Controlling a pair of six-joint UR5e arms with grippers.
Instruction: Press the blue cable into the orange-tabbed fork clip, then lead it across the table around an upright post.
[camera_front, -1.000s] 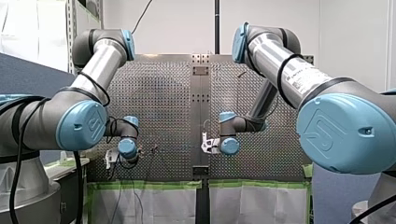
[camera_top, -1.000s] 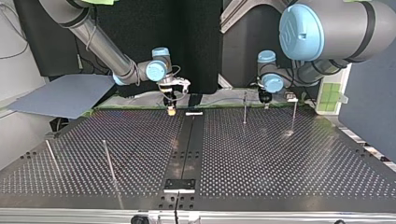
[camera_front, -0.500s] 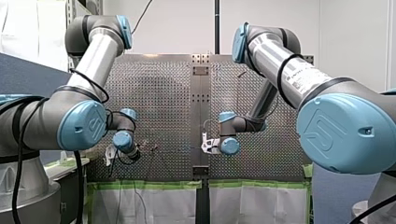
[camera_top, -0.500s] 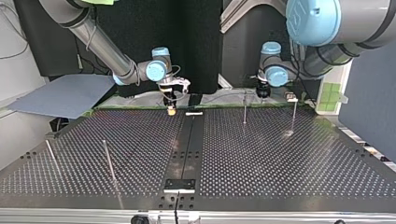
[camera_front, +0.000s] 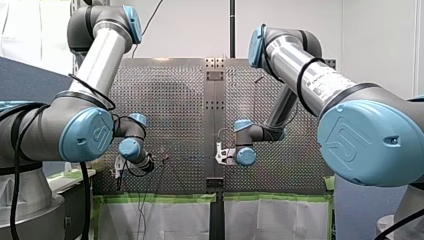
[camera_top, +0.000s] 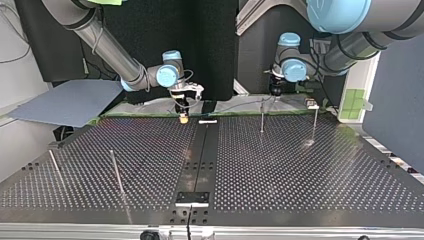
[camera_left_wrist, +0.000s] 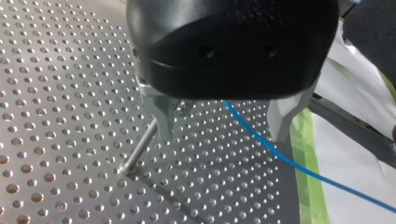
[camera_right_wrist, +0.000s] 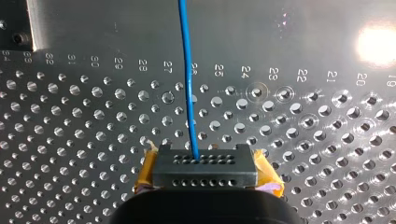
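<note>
Pinching the cable (camera_right_wrist: 187, 70) between closed yellow pads (camera_right_wrist: 144, 175), my right tool (camera_right_wrist: 204, 161) holds it just over the bench (camera_right_wrist: 327, 154); the blue line runs straight ahead from the tips. My left tool (camera_left_wrist: 222, 135) hangs wide open, holding nothing, the cable passing between its metal fingers (camera_left_wrist: 161, 119), a post (camera_left_wrist: 140, 151) standing just beside one finger.

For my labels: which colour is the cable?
Blue; the cable shows best in the right wrist view.
</note>
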